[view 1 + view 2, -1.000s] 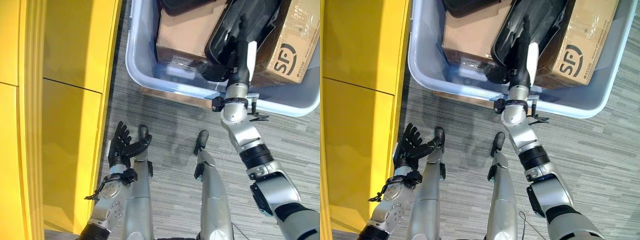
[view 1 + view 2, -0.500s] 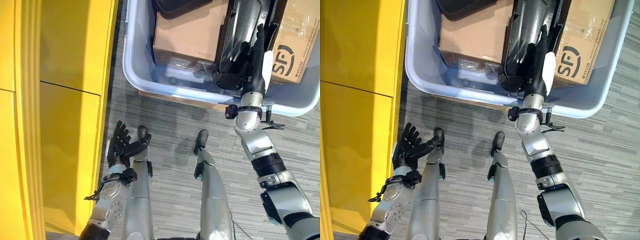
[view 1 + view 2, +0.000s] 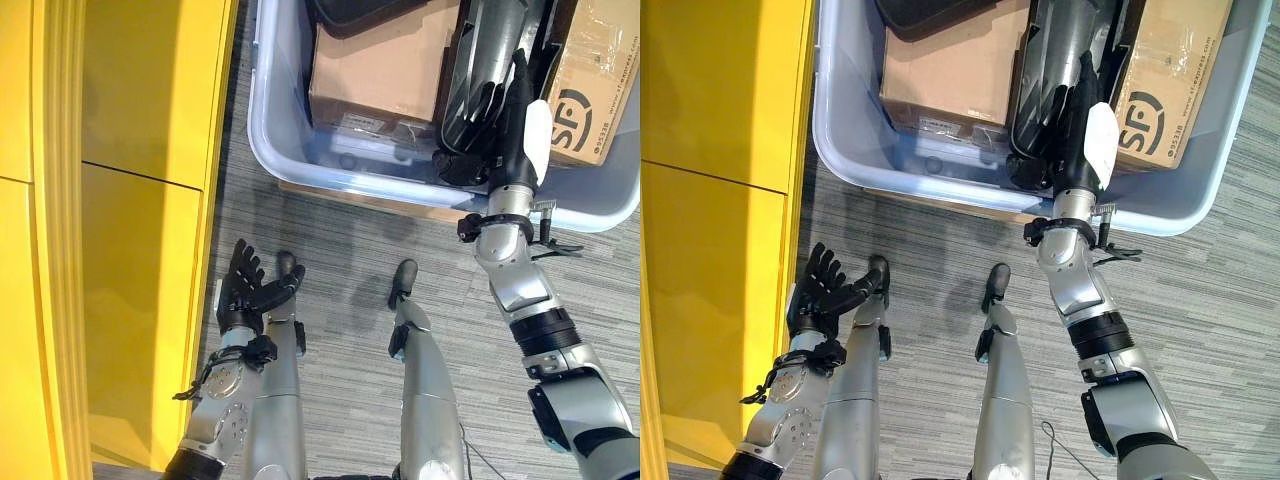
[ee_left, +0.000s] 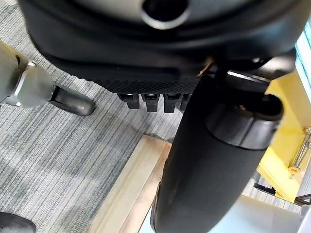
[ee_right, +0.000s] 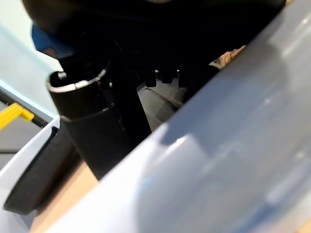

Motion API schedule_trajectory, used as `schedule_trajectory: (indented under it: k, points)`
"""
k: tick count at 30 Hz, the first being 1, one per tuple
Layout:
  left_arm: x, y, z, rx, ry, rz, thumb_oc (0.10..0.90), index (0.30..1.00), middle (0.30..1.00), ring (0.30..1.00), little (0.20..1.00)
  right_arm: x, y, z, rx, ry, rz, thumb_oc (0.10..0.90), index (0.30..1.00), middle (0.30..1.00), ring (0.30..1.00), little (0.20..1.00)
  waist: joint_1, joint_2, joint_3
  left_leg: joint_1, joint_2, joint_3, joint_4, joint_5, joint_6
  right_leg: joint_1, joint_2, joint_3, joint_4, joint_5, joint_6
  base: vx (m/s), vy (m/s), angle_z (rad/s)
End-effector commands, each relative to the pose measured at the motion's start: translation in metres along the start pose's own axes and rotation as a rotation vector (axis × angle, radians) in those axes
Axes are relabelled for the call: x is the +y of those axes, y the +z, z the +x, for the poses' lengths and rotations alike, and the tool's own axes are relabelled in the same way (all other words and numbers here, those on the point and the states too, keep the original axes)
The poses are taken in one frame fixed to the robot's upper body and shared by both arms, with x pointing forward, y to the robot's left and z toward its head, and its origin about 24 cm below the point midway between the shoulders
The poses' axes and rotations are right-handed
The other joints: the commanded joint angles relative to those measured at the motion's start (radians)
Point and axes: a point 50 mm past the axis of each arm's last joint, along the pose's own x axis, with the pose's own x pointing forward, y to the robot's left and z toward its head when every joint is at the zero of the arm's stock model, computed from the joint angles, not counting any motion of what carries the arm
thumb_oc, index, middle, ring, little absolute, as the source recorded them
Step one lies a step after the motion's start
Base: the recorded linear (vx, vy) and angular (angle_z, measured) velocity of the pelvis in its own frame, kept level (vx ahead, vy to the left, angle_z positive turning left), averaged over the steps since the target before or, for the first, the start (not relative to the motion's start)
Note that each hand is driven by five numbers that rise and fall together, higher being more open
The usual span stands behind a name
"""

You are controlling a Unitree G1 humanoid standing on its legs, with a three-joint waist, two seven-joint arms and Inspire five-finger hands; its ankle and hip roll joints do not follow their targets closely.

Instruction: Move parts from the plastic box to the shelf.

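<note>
Where box wall hides fingertips, right hand (image 3: 505, 120) on black part (image 3: 1060, 50), grip unclear.

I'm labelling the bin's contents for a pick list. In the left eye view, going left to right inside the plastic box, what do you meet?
Plain cardboard box → black plastic part, with the right hand at its near end → printed cardboard box, all inside the plastic box.

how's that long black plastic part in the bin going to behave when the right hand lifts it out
Probably stiff: the black part looks like moulded, ribbed plastic. Likely light for its size, a thin shell. Gripped near one end by the right hand, it may swing and catch the plastic box wall.
</note>
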Motion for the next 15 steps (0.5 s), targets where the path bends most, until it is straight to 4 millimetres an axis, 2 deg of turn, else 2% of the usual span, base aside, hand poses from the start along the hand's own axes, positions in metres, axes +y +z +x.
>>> schedule_trajectory:
  k: [1, 8, 15]
  points:
    - [0.007, 0.026, -0.01, -0.143, -0.003, -0.024, 0.9, 1.0, 1.0, 1.0, 1.0, -0.044, 0.011, 0.019, -0.144, -0.126, -0.164, 0.9, 1.0, 1.0, 1.0, 1.0, -0.013, 0.013, -0.012, 0.039, 0.003, 0.009, -0.035, -0.044, 0.034, 0.071, -0.027, 0.003, 0.11, -0.153, 0.036, 0.0, 0.0, 0.0]
    - [0.009, 0.027, -0.01, -0.147, -0.004, -0.019, 0.9, 1.0, 1.0, 1.0, 1.0, -0.048, 0.014, 0.017, -0.211, -0.082, -0.276, 0.9, 1.0, 1.0, 1.0, 1.0, -0.013, 0.01, -0.012, 0.035, 0.004, 0.01, -0.035, -0.044, 0.035, 0.069, -0.028, 0.0, 0.11, -0.154, 0.037, 0.0, 0.0, 0.0]
    - [0.012, 0.028, -0.012, -0.153, 0.005, -0.015, 0.9, 1.0, 1.0, 1.0, 1.0, -0.049, 0.028, 0.004, -0.313, -0.051, -0.286, 0.9, 1.0, 1.0, 1.0, 1.0, -0.016, 0.004, -0.012, 0.038, 0.005, 0.012, -0.033, -0.047, 0.035, 0.068, -0.028, 0.002, 0.115, -0.156, 0.036, 0.0, 0.0, 0.0]
